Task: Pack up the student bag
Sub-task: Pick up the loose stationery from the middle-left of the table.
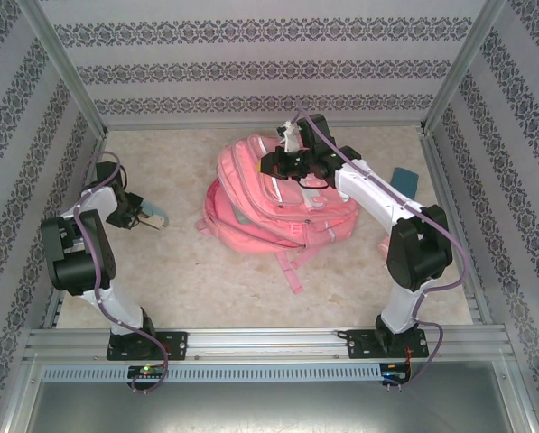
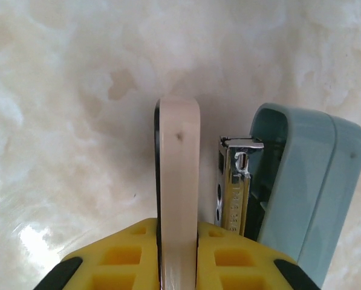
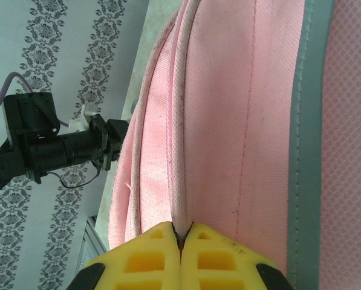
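Observation:
The student bag (image 1: 251, 207), a big pink backpack, lies in the middle of the marble table, its straps trailing toward the near edge. My right gripper (image 1: 271, 165) is over the bag's upper part. In the right wrist view its yellow jaws (image 3: 181, 228) are shut on a raised seam of pink bag fabric (image 3: 228, 121). My left gripper (image 1: 143, 213) hovers to the left of the bag. In the left wrist view it (image 2: 178, 226) is closing on the pale beige arm of a stapler (image 2: 179, 157), whose metal magazine (image 2: 233, 187) and blue-grey body (image 2: 307, 187) stick out to the right.
A teal object (image 1: 403, 180) lies at the right of the table, partly behind the right arm. Patterned walls and an aluminium frame (image 1: 269, 338) close in the table. Bare marble (image 1: 188, 280) lies between the bag and the left arm.

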